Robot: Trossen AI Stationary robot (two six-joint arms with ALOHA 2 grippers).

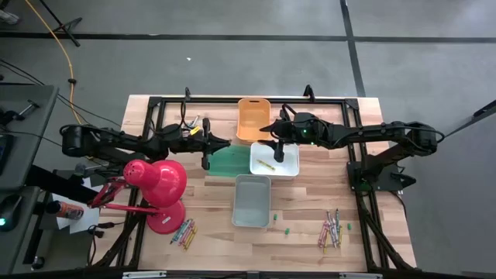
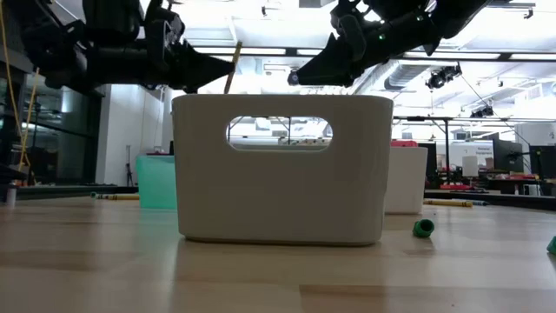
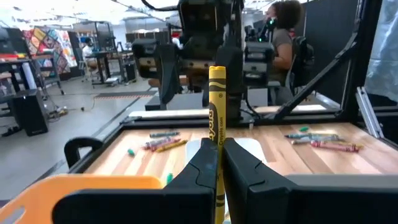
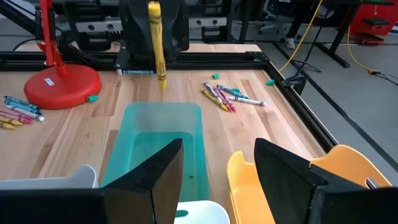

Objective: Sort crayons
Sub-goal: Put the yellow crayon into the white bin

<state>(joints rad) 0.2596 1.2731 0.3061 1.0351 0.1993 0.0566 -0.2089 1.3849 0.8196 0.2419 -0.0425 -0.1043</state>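
Observation:
A yellow crayon [image 3: 216,102] stands upright in my left gripper [image 3: 217,167], which is shut on it above the teal bin [image 4: 158,146]; the right wrist view shows its pointed tip [image 4: 163,83] facing down over that bin. My left gripper [image 1: 226,144] reaches in from the table's left. My right gripper [image 4: 217,168] is open and holds nothing, hovering by the orange bin [image 1: 253,120] and the white bin [image 1: 275,159]. Another yellow crayon [image 1: 266,166] lies in the white bin. Loose crayons lie in piles near the front left [image 1: 184,232] and front right [image 1: 332,229]. My left gripper pinches the yellow crayon about its middle [image 3: 216,140] between its two fingers. The fingers point level, coming from the table's left, and lie across the crayon. The crayon is upright, tip down, lifted clear above the teal bin.
A grey bin [image 1: 252,200] stands near the table's middle front. A red desk lamp [image 1: 157,186] stands at the front left. Small green specks [image 1: 285,230] lie on the wood. A black frame [image 1: 232,99] runs around the table's edges.

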